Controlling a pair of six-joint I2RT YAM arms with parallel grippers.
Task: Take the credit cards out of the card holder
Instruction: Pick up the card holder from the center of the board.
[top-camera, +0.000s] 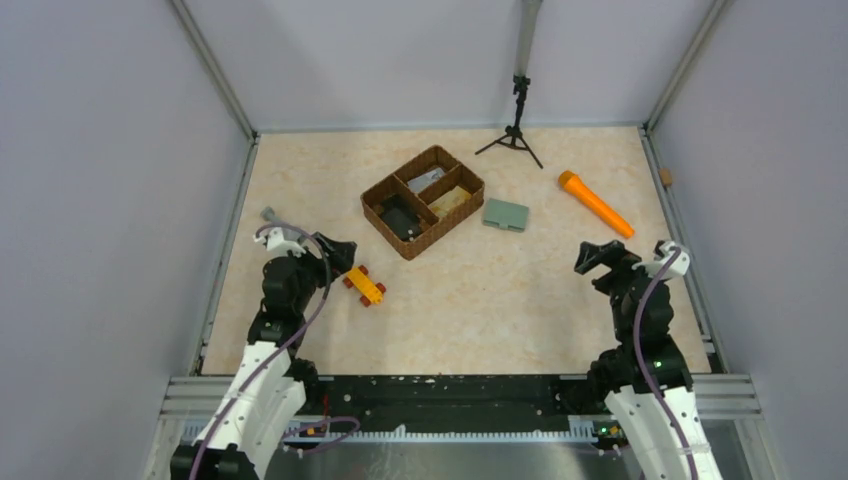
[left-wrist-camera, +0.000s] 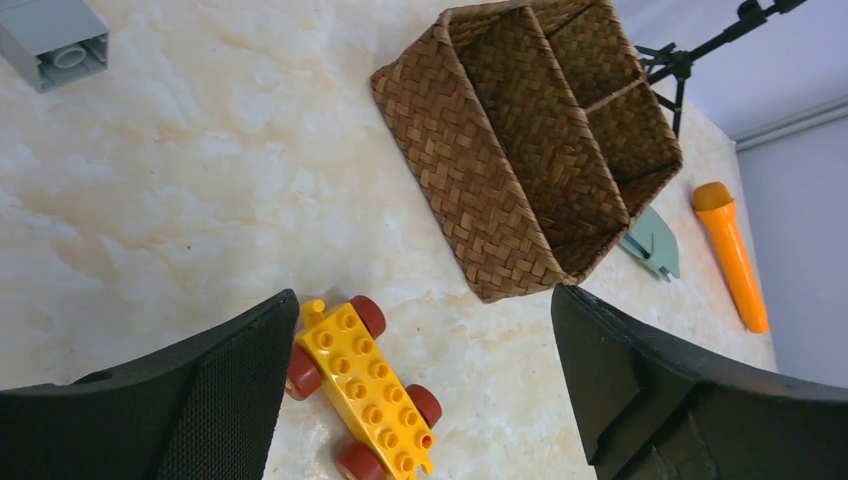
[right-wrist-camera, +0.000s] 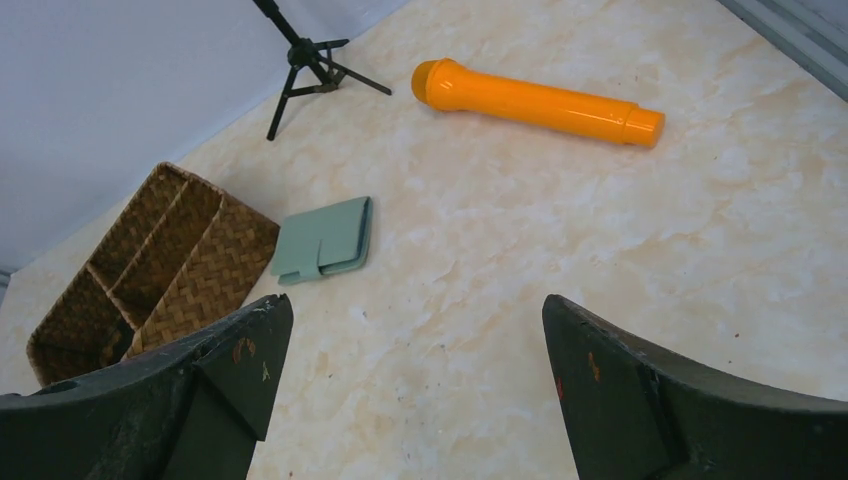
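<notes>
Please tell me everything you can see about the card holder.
The card holder is a small, flat, sage grey-green rectangle that looks like soft leather. It is folded shut, with a short tab across one face; no cards show. It lies flat on the table, just right of the woven basket, near its corner. Nothing rests on it.
</notes>
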